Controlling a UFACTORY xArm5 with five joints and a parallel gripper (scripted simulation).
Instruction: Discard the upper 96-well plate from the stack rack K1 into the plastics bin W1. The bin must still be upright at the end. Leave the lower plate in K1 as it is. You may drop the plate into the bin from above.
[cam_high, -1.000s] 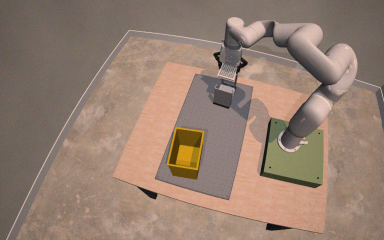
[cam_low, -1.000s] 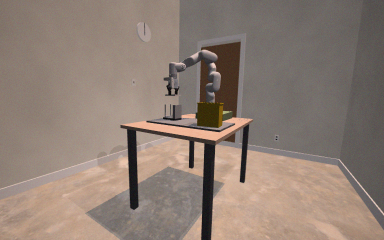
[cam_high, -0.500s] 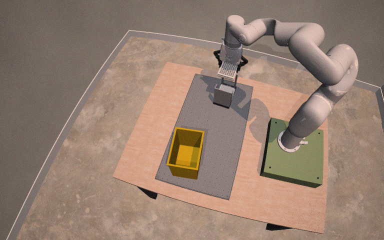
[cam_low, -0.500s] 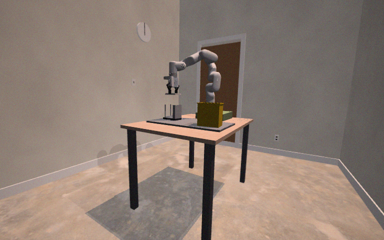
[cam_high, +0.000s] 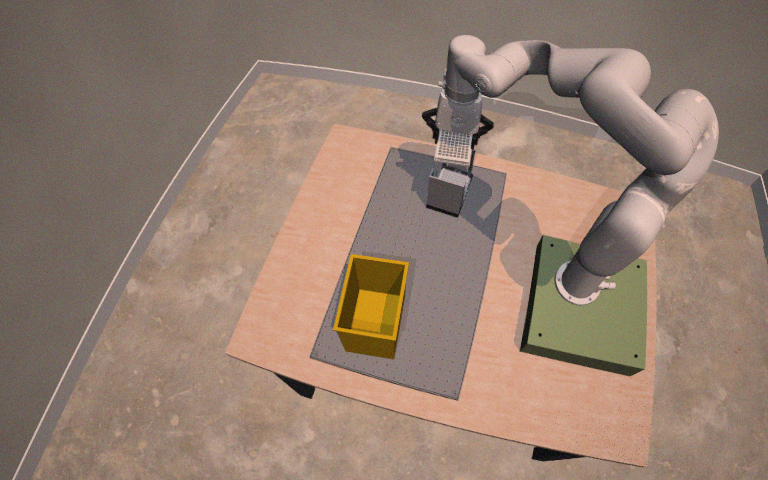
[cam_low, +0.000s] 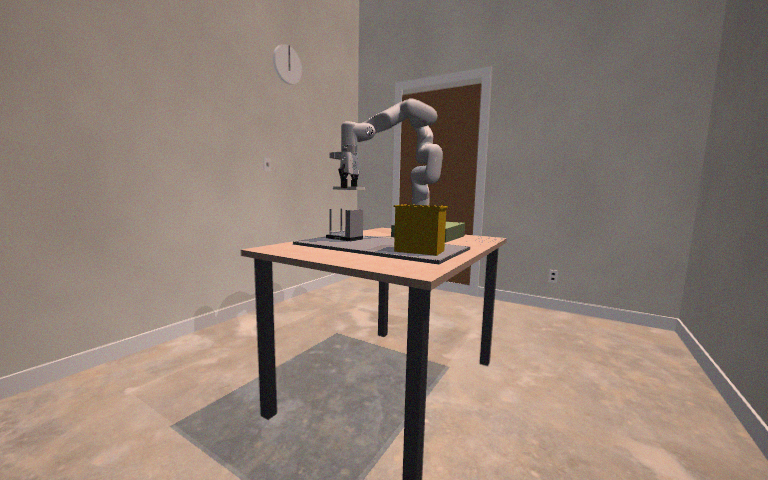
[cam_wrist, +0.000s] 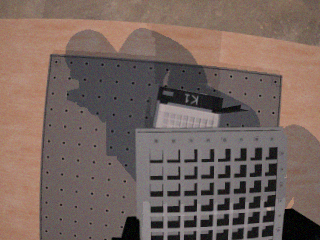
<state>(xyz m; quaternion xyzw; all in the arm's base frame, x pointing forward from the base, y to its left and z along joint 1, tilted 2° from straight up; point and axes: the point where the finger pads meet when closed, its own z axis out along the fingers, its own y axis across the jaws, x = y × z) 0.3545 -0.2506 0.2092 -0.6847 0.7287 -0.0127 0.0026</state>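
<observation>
Overhead, the claw (cam_high: 457, 131) stands spread wide, clamping the 96-well plate (cam_high: 453, 147) above rack K1 (cam_high: 447, 192).

I can make out only one marking. From my wrist view, a small black label strip (cam_wrist: 192, 99) sits along the top edge of the rack (cam_wrist: 187, 118) below me, and it carries pale characters. They look like "K1", seen upside down from where I am, though they are blurred and I cannot read them with certainty. In the top view and the view from the side that strip is too small to read. The clock (cam_low: 288, 63) on the wall shows no numerals I can read. I see no other text, brand, number or sign on anything in view.
</observation>
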